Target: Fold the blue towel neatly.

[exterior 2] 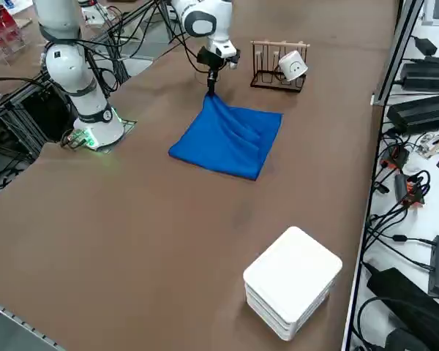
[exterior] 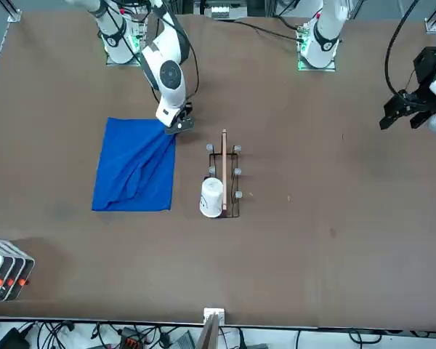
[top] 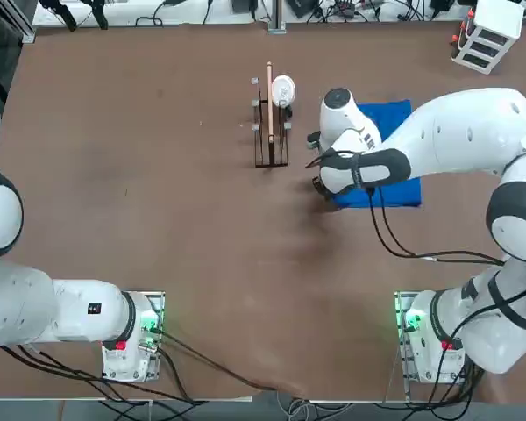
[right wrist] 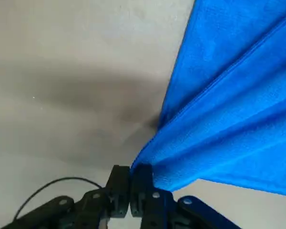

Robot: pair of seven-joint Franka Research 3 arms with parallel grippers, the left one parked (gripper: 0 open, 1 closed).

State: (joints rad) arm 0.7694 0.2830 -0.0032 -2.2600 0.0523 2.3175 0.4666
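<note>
R gripper (right wrist: 130, 183) is pinched tight on one corner of the blue towel (exterior: 134, 174), fingers nearly meeting w/ cloth bunched between them; that corner is lifted off the table (exterior: 334, 240), folds fanning out from the grip; rest of towel lies flat-ish & wrinkled on the table's R half, beside the wooden rack (exterior: 225, 174) but apart from it; a white cup (exterior: 212, 196) sits tipped on the rack; a white box (exterior 2: 293, 281) rests near the table edge, well apart from the towel.

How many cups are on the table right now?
1: a white cup hanging on the wooden rack, beside the blue towel whose corner the right gripper pinches. None else visible.
</note>
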